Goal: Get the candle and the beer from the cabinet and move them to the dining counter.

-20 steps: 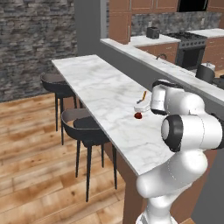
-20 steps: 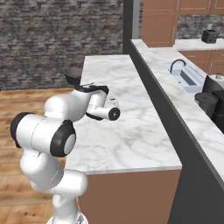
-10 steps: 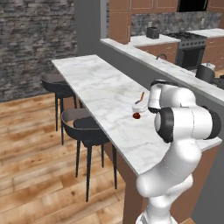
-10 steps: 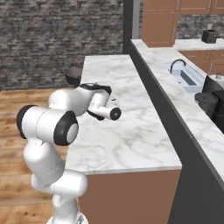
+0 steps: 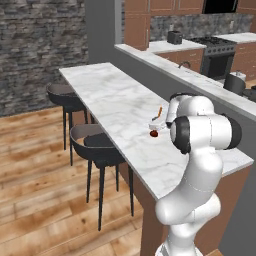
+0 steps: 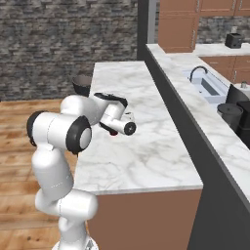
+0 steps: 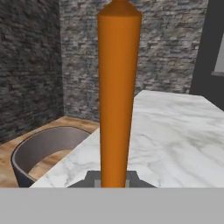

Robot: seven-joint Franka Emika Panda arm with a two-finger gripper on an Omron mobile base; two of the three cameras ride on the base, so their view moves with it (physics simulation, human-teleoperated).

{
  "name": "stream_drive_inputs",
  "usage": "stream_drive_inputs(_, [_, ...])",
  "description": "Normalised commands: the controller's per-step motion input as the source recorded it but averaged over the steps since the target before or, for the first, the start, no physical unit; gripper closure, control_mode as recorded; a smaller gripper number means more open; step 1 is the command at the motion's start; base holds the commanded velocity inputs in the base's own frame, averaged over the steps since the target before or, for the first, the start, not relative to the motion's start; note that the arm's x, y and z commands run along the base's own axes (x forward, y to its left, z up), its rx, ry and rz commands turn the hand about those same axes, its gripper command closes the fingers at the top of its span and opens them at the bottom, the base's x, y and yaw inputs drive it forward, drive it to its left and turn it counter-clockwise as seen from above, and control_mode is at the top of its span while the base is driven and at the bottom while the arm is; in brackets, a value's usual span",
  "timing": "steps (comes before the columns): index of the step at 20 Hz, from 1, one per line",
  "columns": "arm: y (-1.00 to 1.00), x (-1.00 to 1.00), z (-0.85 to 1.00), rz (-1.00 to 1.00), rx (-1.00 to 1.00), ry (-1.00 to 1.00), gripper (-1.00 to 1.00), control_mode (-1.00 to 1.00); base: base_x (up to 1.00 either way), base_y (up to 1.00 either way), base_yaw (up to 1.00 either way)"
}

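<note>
The candle (image 5: 159,111), a thin orange taper on a dark red holder (image 5: 154,133), leans a little over the white marble dining counter (image 5: 110,95). My gripper (image 5: 157,120) is shut on the taper just above the holder. I cannot tell whether the holder touches the marble. In the hand view the candle (image 7: 117,96) rises straight up from between the fingertips (image 7: 133,178), with the dining counter (image 7: 175,131) beyond it. From the right, the holder (image 6: 113,133) peeks out beside my forearm. The beer is out of view.
Two black stools (image 5: 62,95) (image 5: 97,145) stand along the counter's left side over wooden floor. The grey raised back wall (image 5: 165,75) borders its right side. Beyond are a sink (image 6: 205,85), a stove (image 5: 215,47) and brown cabinets (image 5: 137,25).
The gripper has carried the candle slightly down and to the left, closer to the marble. My elbow has swung round. The gripper has stayed shut.
</note>
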Motion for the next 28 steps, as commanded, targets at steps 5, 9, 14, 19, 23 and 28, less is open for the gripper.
stream_drive_inputs(5, [0.02,0.19,-0.21,0.0,0.0,0.03,1.0,-1.0,0.0,0.0,0.0])
stream_drive_inputs(9, [0.01,0.2,-0.21,0.0,0.0,0.03,1.0,-1.0,0.0,0.0,0.0])
stream_drive_inputs(14, [0.02,0.19,-0.22,0.0,0.0,0.02,1.0,-1.0,0.0,0.0,0.0])
stream_drive_inputs(19, [0.02,0.17,-0.23,0.0,0.0,0.01,1.0,-1.0,0.0,0.0,0.0])
stream_drive_inputs(23, [0.0,0.11,-0.26,0.0,0.0,0.0,1.0,-1.0,0.0,0.0,0.0])
stream_drive_inputs(28, [0.01,0.11,-0.31,0.0,0.0,0.0,1.0,-1.0,0.0,0.0,0.0])
